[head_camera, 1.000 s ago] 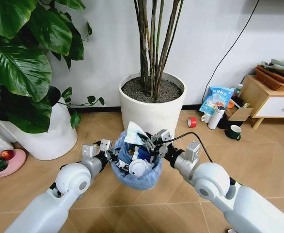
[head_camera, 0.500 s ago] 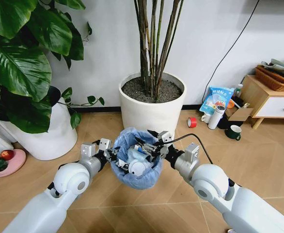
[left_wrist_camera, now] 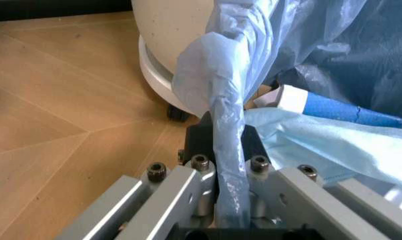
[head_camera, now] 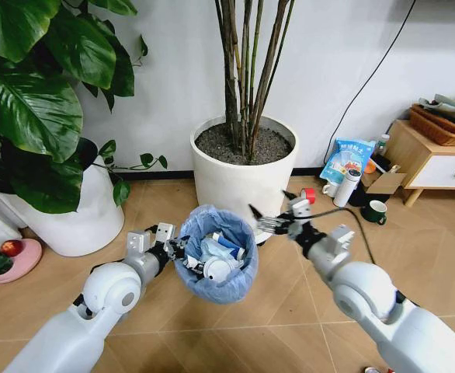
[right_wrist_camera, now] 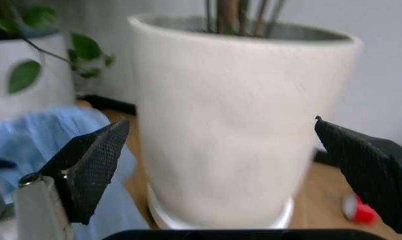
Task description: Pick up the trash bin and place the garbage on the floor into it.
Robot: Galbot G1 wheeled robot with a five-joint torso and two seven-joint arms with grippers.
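While the left gripper (head_camera: 182,252) is clamping the bag-lined rim of the trash bin (head_camera: 216,287) at the lower centre of the head view, the bin is hanging just above the wooden floor (head_camera: 158,311), its light-blue liner crinkling over the edge. In the left wrist view the metal fingers (left_wrist_camera: 187,187) are pinching a twisted fold of that liner (left_wrist_camera: 228,130) between them. Garbage (head_camera: 216,252) is lying inside the bin: a crumpled light-blue face mask, a white round disc and blue-white packaging.

The right gripper (head_camera: 270,220) is hovering just right of the bin's rim, at the middle of the frame, with its fingers spread apart and nothing between them; in the right wrist view the two black pads (right_wrist_camera: 94,165) are standing wide apart in front of the large white plant pot (right_wrist_camera: 241,135).

That pot (head_camera: 244,175) is sitting behind the bin against the pale wall (head_camera: 328,62), holding bare stems in dark soil. A second white pot (head_camera: 72,214) with broad green leaves is filling the upper left. At the right of the frame, a red tape roll (head_camera: 308,195), an upright white bottle (head_camera: 346,187) and a dark mug (head_camera: 375,211) are resting on the floor beside a low wooden cabinet (head_camera: 433,163). A black cable (head_camera: 367,78) is running down the wall.
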